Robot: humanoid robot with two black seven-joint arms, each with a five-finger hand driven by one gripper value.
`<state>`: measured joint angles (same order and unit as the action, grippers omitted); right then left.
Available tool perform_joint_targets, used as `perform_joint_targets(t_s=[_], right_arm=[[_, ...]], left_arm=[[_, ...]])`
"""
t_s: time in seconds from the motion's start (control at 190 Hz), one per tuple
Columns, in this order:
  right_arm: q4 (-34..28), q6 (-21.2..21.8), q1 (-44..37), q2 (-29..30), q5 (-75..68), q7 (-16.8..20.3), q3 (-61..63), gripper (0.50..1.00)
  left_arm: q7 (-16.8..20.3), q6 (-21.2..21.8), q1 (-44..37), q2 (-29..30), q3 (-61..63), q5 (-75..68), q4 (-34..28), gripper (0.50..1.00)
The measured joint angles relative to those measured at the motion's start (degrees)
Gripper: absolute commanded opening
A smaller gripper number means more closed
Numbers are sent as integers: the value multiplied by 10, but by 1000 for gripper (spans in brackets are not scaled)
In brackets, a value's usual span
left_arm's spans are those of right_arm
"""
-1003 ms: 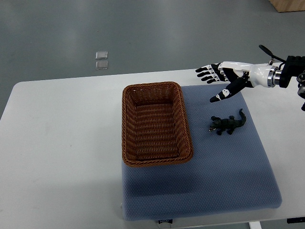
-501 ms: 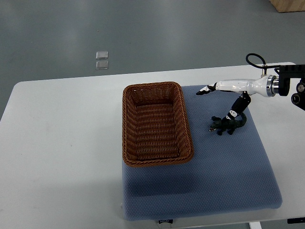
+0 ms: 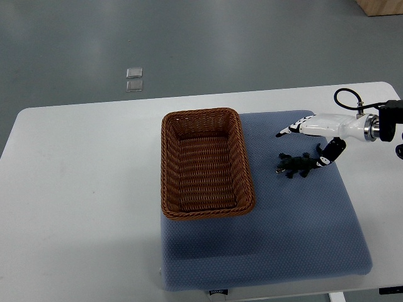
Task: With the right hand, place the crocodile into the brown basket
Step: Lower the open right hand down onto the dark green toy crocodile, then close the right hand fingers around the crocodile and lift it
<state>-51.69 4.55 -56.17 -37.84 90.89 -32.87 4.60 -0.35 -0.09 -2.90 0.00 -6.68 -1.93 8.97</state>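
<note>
The right arm enters from the picture's right edge and lies over the far right part of the mat [image 3: 283, 239]. The right hand [image 3: 321, 126] is seen side-on. Its fingers [image 3: 286, 132] are straight, held together and pointing left toward the basket [image 3: 201, 114]. The thumb [image 3: 331, 153] is spread well away from them and angles down toward the mat. The hand is open and grips nothing.

The crocodile [image 3: 295, 165] lies flat on the mat, to the right of the basket and apart from it. Its head points left toward the basket and its tail points right. The thumb tip is at the tail end; contact cannot be confirmed. The fingers are beyond the crocodile, on its far side, and not touching it.

The basket is brown wicker, rectangular and upright. It sits on the left part of the mat with its long sides running away from the robot. Nothing is visible inside it.

The mat is blue and covers the right half of the white tabletop [image 3: 82, 189]. A black cable loop [image 3: 346, 99] rises from the wrist. Two small clear squares [image 3: 134, 79] lie on the floor beyond the tabletop.
</note>
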Motion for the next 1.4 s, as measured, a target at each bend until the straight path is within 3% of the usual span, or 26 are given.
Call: perform_joint_targets(t_s=[0.908,1.087,1.266,1.398], right_arm=[[39,-48,11,31,31,8,-26,901],[51,-56,16,40,32,8,-27,858],[54,-54,17,49,32,9,-27,756],[54,-51,18,50,32,15,-27,721]], left_arm=[[0,0,0,0,0,0,0,1000],[0,0,0,0,0,0,0,1000],[0,0,0,0,0,0,0,1000],[0,0,0,0,0,0,0,1000]])
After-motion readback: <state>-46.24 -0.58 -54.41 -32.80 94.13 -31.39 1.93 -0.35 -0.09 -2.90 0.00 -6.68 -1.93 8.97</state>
